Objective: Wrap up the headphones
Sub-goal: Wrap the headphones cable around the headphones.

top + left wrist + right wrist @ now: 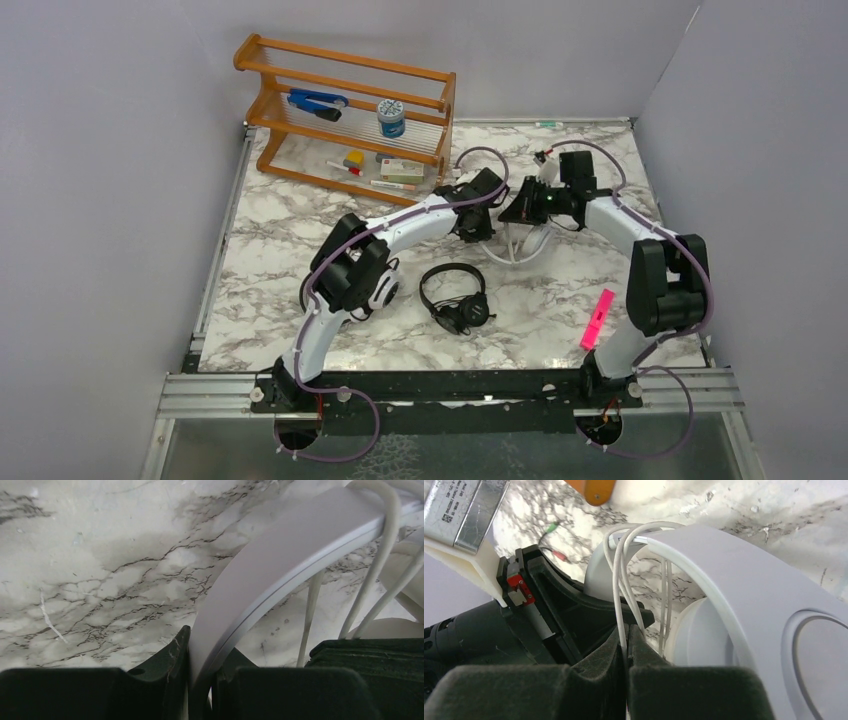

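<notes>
In the overhead view both arms stood close together at the upper middle of the frame, over the marble worktop, with the all-white headphones between them. The left tool was pinching the flat white headband edge-on, one dark finger against each face of the band. The right tool was pressed together on the thin white cord, a strand running down into the narrow gap between its fingers. Further loops of cord lay over the top of the headband. The all-black headphones lay flat on the worktop at the centre of the overhead frame, apart from both tools. The white headphones with black ear pads lay left of centre, partly hidden under the left arm. A wooden rack holding small items stood at the upper left. A pink object lay at the lower right, near the right arm.
</notes>
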Robot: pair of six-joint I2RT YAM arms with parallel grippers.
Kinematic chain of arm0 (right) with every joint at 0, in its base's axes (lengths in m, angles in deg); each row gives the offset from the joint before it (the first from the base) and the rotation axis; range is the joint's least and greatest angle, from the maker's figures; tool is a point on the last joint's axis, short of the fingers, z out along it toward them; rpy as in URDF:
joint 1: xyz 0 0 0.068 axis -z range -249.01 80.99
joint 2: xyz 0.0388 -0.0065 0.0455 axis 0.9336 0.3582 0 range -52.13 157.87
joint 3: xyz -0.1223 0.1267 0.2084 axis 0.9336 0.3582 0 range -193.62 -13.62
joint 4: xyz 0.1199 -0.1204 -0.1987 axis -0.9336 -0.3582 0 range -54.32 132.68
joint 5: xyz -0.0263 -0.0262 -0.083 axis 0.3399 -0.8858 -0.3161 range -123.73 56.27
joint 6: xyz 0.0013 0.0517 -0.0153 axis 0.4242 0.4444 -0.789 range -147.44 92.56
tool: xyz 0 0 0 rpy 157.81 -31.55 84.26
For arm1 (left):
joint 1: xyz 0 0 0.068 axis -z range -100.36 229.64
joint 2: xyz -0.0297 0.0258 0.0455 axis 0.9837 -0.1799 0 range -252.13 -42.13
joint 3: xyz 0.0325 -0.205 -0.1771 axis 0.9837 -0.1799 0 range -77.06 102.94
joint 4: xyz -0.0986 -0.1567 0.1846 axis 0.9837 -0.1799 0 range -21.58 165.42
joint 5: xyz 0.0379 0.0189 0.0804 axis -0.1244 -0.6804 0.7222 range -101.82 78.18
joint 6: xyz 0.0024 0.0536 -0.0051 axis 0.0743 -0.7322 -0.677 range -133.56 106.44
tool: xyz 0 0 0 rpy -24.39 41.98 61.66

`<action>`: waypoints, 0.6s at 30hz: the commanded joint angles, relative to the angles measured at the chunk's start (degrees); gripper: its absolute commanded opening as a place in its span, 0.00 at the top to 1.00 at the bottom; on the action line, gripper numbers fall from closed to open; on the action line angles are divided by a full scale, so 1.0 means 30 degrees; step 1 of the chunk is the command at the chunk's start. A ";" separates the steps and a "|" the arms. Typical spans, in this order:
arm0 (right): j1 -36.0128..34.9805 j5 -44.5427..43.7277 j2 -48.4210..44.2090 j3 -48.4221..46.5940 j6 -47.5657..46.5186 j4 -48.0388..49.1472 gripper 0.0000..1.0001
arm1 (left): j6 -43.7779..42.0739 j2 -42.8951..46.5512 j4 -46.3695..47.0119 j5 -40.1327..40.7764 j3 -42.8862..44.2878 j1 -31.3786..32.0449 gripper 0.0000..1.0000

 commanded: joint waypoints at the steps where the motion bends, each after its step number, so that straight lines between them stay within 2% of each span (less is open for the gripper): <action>1: -0.0399 -0.1779 0.1479 0.0606 -0.0878 -0.0206 0.94 | 0.2763 0.0394 0.3614 -0.1694 -0.0514 -0.0191 1.00; 10: -0.0960 -0.2196 0.3220 0.0884 -0.1274 -0.0076 0.94 | 0.3346 0.0215 0.5263 -0.2694 -0.2456 -0.0330 0.95; 18: -0.0960 -0.2143 0.3489 0.1197 -0.1731 -0.0200 0.89 | 0.2467 0.0773 0.5489 -0.2410 -0.3576 -0.0359 0.78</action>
